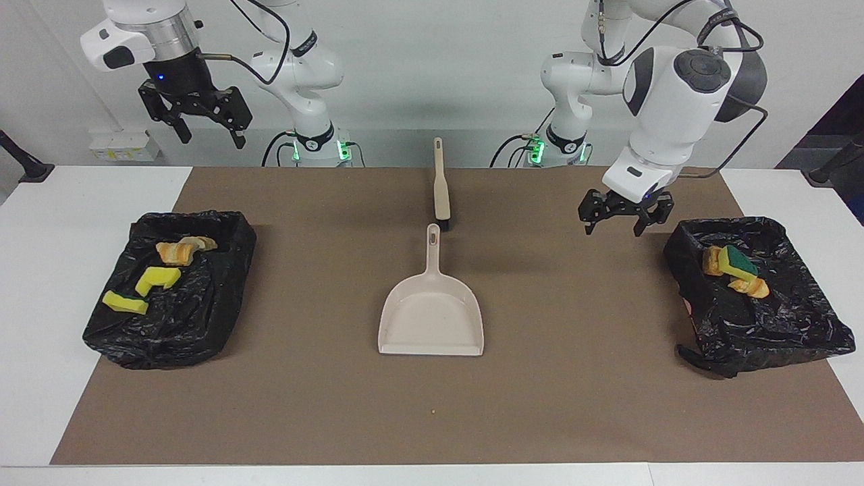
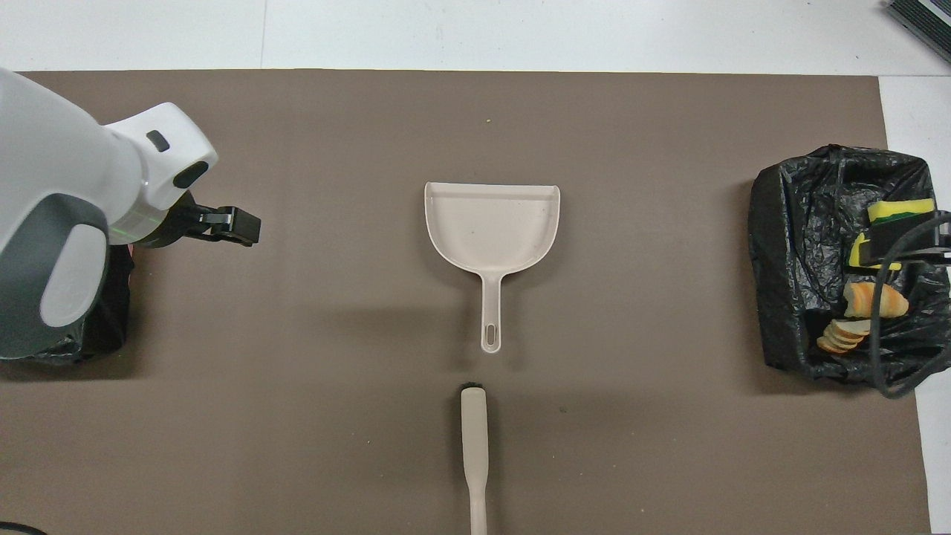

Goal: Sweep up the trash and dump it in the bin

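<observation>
All the trash that shows lies in two black-lined bins. The bin point(image 1: 169, 337) at the right arm's end holds a bread chunk point(image 1: 177, 251) and two yellow sponge pieces point(image 1: 158, 277). The bin point(image 1: 776, 331) at the left arm's end holds bread point(image 1: 750, 287) and a green-faced sponge point(image 1: 737, 263). My left gripper point(image 1: 624, 226) hangs open and holds nothing, over the mat just beside that bin. My right gripper point(image 1: 210, 135) waits open, high over the right arm's end of the table.
A beige dustpan point(image 1: 432, 317) lies flat mid-mat, its handle toward the robots. A beige brush point(image 1: 441, 182) lies in line with that handle, nearer to the robots. In the overhead view the left arm point(image 2: 59, 223) covers the bin at its end.
</observation>
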{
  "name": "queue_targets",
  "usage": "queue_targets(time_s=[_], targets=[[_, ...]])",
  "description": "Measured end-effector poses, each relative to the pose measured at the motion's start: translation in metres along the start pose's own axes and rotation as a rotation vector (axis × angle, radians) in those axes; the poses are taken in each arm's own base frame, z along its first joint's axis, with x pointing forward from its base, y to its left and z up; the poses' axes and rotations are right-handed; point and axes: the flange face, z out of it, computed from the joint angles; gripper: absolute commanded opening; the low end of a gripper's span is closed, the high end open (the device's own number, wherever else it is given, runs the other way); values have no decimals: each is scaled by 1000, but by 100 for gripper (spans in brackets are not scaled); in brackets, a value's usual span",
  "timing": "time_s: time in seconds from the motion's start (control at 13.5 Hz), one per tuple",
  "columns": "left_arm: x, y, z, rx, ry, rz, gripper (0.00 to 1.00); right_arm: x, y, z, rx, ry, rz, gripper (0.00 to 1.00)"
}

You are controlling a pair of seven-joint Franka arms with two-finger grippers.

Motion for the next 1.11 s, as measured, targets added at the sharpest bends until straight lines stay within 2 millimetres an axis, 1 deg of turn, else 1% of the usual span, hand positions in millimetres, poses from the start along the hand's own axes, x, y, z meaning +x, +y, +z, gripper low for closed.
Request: queue_targets(time_s=[0.15, 0.44, 0.52, 0.67, 0.74, 0.82, 1.11], targets=[[-15, -15, -22, 5, -14, 2, 100, -1, 0, 0, -1, -5, -1, 100], [-54, -43, -75, 14, -9, 5, 100, -3, -1, 2, -3, -22, -3, 100], [-62, -47, -89, 14, -9, 0, 100, -3, -1, 2, -3, -22, -3, 100], [-73, -46, -117, 15, -8, 1, 100, -3, -2, 2, -3, -22, -4, 100], [-77, -45, -126, 16, -12, 2, 100, -3, -2, 2, -3, -22, -4, 100], [-80, -45, -130, 16, -22, 1, 100, -3, -2, 2, -3, -22, -4, 100], [-84, -45, -138, 5, -9, 1, 100, -3, -2, 2, -3, -22, -5, 100]])
